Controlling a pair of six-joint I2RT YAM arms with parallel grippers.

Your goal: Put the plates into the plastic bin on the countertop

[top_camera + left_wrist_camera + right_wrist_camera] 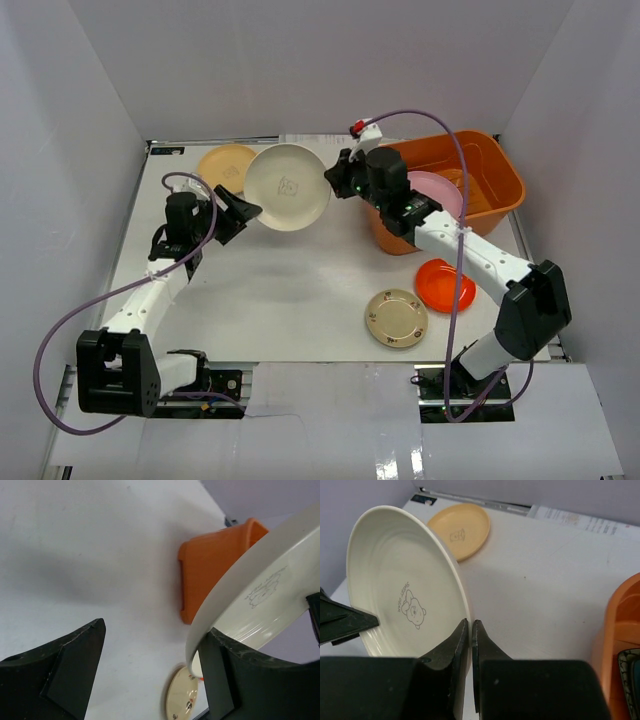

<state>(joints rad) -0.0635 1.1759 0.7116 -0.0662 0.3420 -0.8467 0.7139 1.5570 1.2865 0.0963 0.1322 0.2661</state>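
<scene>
Beige plate [396, 318] and red plate [445, 285] lie toward the counter's near right edge. Mid-counter, the cream plate [287, 187] hangs tilted in the air. The right gripper [335, 180] pinches its rim and the left gripper [240, 215] is spread wide at the opposite edge, likely a handover toward the orange bin [495, 165] in the far right corner. A yellow plate [222, 162] sits by the far edge.

The left arm [150, 295] and the right arm [480, 255] were each built of white links between blocky black joints. A lilac cable [45, 360] ran loose along each one. The left gripper [245, 215] and the right gripper [332, 176] were matte black, with wedge-shaped fingers [65, 675] scuffed pale along their edges. A small red-and-white plug [360, 127] capped the right arm's cable.
</scene>
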